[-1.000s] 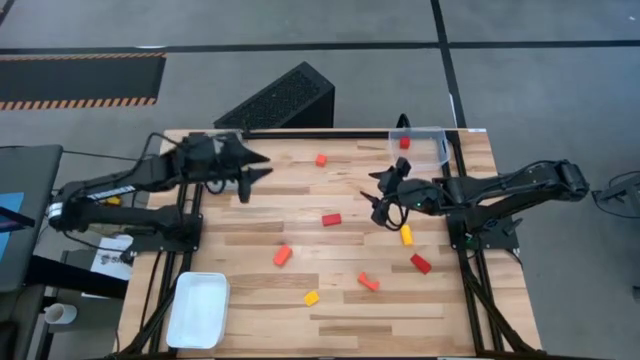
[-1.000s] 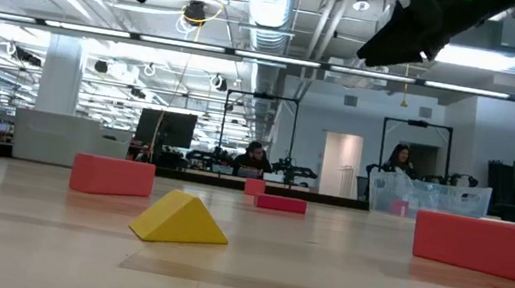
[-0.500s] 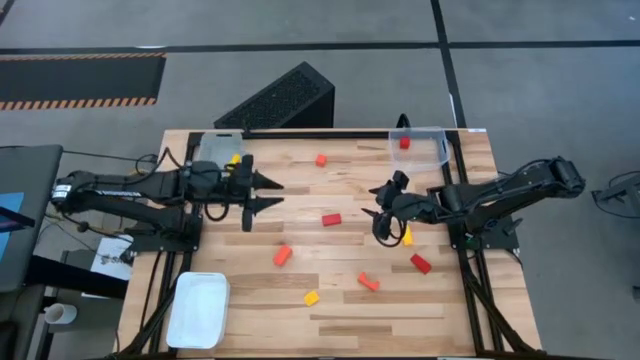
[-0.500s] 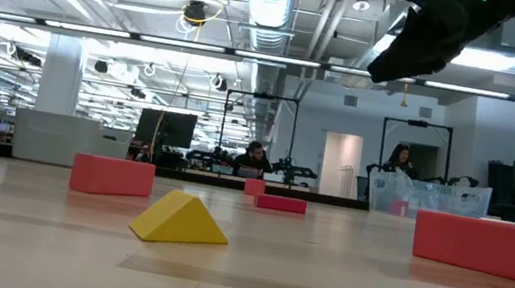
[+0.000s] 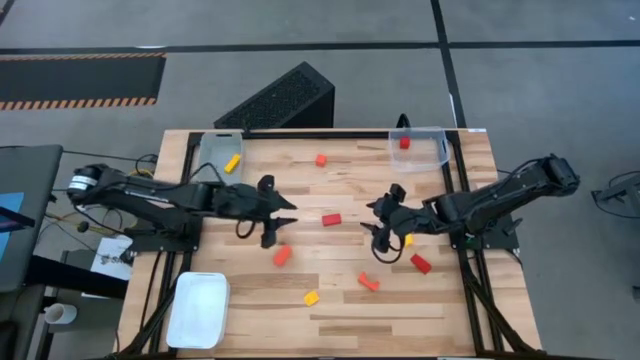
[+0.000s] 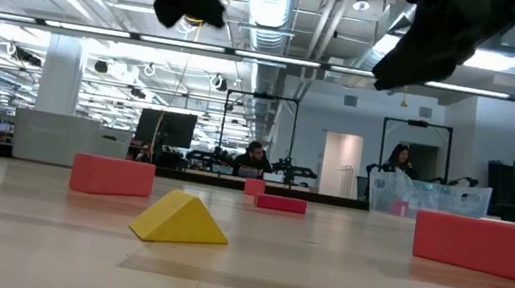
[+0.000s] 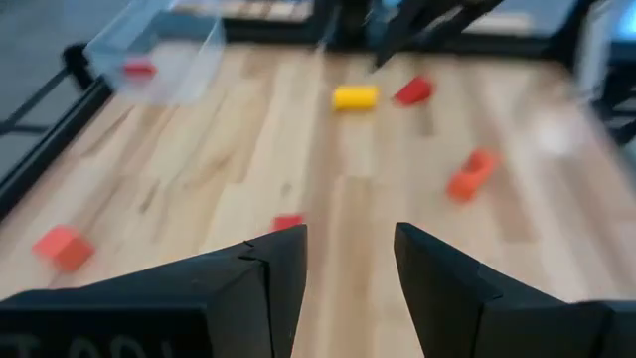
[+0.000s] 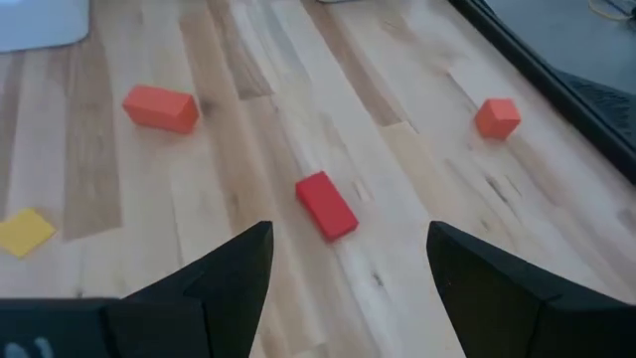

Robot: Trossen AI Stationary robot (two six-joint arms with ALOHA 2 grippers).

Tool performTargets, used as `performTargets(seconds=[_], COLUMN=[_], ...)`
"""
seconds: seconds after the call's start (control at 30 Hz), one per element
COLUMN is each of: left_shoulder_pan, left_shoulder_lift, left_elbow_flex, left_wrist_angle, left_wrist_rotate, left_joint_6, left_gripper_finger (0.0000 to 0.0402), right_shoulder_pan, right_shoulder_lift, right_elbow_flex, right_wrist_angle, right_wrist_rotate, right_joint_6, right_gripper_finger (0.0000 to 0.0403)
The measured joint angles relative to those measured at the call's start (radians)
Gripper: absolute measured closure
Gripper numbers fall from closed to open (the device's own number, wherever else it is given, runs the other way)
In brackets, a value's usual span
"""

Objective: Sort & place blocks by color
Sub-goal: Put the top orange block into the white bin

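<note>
Several small blocks lie flat on the wooden table: a red bar [image 5: 331,219], an orange bar [image 5: 283,255], an orange cube [image 5: 321,159], a yellow piece [image 5: 312,297], another orange bar [image 5: 369,282], a red block [image 5: 420,263] and a yellow bar [image 5: 406,238]. My left gripper [image 5: 280,222] hovers open left of the red bar [image 7: 288,222]. My right gripper [image 5: 374,228] hovers open right of that bar [image 8: 326,206], partly covering the yellow bar. A red block [image 5: 404,142] lies in the far-right clear tray and a yellow one [image 5: 232,162] in the far-left clear tray.
A clear tray [image 5: 420,146] sits at the far right corner and another [image 5: 218,152] at the far left. A white tray [image 5: 198,309] lies at the near left corner. A black slatted box [image 5: 278,98] stands beyond the far edge. Bare wood spans the near right.
My left gripper has travelled from beside the far-left tray toward the right and the near edge, ending by the red bar and uncovering the yellow block in that tray. My right gripper has shifted toward the near edge and slightly left. No block has moved.
</note>
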Motion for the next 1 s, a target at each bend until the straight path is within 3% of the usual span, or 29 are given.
performTargets(seconds=[0.47,0.87,1.0], left_shoulder_pan=[0.275,0.452,0.489], left_shoulder_lift=[0.262,0.643,0.762], left_elbow_flex=[0.127,0.389,0.472], left_wrist_angle=[-0.003,-0.014,-0.010], left_wrist_rotate=[-0.100,-0.089,-0.088], left_joint_6=[0.015,0.047,-0.024], left_gripper_finger=[0.0173,0.0104,0.0097], right_shoulder_pan=[0.072,0.176,0.213], right_shoulder_lift=[-0.004,-0.004,-0.004], right_elbow_flex=[0.000,0.000,0.000], right_wrist_angle=[0.016,0.016,0.038], right_wrist_rotate=[0.004,0.062,0.066], right_joint_6=[0.126,0.262,0.303], right_gripper_finger=[0.0113,0.0113,0.0113])
